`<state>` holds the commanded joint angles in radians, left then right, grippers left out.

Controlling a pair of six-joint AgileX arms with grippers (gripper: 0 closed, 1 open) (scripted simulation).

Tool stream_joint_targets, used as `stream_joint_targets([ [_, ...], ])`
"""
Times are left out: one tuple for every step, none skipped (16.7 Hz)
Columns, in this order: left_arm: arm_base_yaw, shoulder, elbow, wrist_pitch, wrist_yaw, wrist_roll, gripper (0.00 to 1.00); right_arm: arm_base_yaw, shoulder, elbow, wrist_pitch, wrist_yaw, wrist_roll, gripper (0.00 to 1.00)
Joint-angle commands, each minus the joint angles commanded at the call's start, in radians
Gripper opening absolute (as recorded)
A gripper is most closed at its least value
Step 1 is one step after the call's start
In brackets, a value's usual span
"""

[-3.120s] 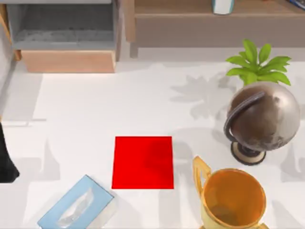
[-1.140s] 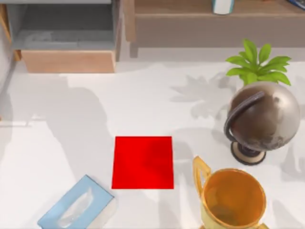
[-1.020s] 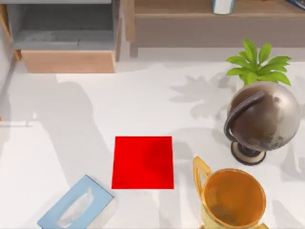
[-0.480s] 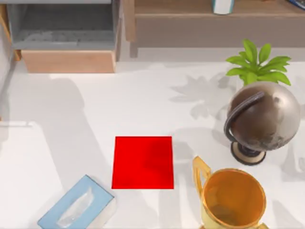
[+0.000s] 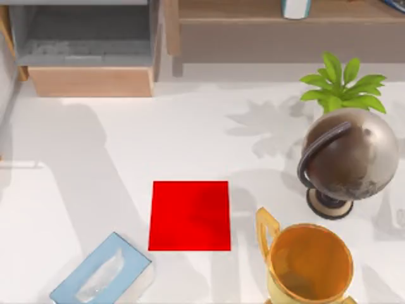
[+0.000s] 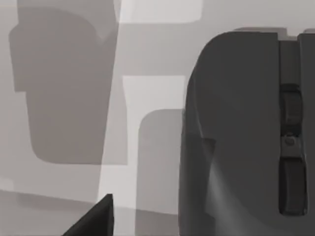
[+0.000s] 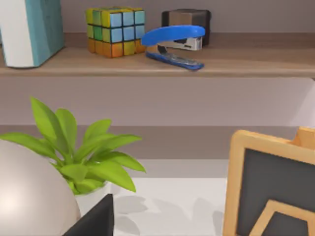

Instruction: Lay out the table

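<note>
The white table (image 5: 190,133) carries a red square mat (image 5: 190,215) near its front middle. A dark part of my left gripper (image 6: 93,219) hangs over the table (image 6: 152,93) beside a dark grey computer mouse (image 6: 246,137), apart from it. A dark part of my right gripper (image 7: 96,221) is low over the table by the plant (image 7: 83,152), the globe (image 7: 29,191) and a wooden-framed chalkboard (image 7: 273,187). Nothing shows in either gripper.
A blue tissue box (image 5: 101,272) lies front left, a gold trophy cup (image 5: 309,263) front right, with the globe (image 5: 348,158) and plant (image 5: 342,85) behind it. A wooden shelf unit (image 5: 88,47) runs along the back. It holds a colour cube (image 7: 115,30), a blue stapler (image 7: 174,44) and a teal book (image 7: 32,29).
My left arm, seen at the top view's left edge three seconds ago, has left that view. Its shadow has since swept across the table's left side.
</note>
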<state>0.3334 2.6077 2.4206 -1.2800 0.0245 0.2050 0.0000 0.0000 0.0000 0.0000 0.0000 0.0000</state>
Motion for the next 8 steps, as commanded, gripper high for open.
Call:
stream_joint_targets([
  [0.0, 0.0, -0.006, 0.006, 0.0, 0.0, 1.0, 0.0, 0.0, 0.0, 0.0, 0.0, 0.0, 1.0],
  [0.0, 0.0, -0.012, 0.013, 0.0, 0.0, 1.0, 0.0, 0.0, 0.0, 0.0, 0.0, 0.0, 1.0],
  [0.0, 0.0, -0.018, 0.018, 0.0, -0.001, 1.0, 0.0, 0.0, 0.0, 0.0, 0.0, 0.0, 1.0],
  [0.0, -0.001, -0.024, 0.024, 0.0, -0.001, 1.0, 0.0, 0.0, 0.0, 0.0, 0.0, 0.0, 1.0],
  [0.0, -0.001, -0.029, 0.03, 0.0, -0.002, 1.0, 0.0, 0.0, 0.0, 0.0, 0.0, 0.0, 1.0],
  [-0.001, -0.002, -0.034, 0.037, 0.0, -0.003, 1.0, 0.0, 0.0, 0.0, 0.0, 0.0, 0.0, 1.0],
  [-0.002, -0.002, -0.038, 0.044, 0.0, -0.005, 1.0, 0.0, 0.0, 0.0, 0.0, 0.0, 0.0, 1.0],
  [-0.004, 0.001, -0.041, 0.052, 0.0, -0.006, 1.0, 0.0, 0.0, 0.0, 0.0, 0.0, 0.0, 1.0],
])
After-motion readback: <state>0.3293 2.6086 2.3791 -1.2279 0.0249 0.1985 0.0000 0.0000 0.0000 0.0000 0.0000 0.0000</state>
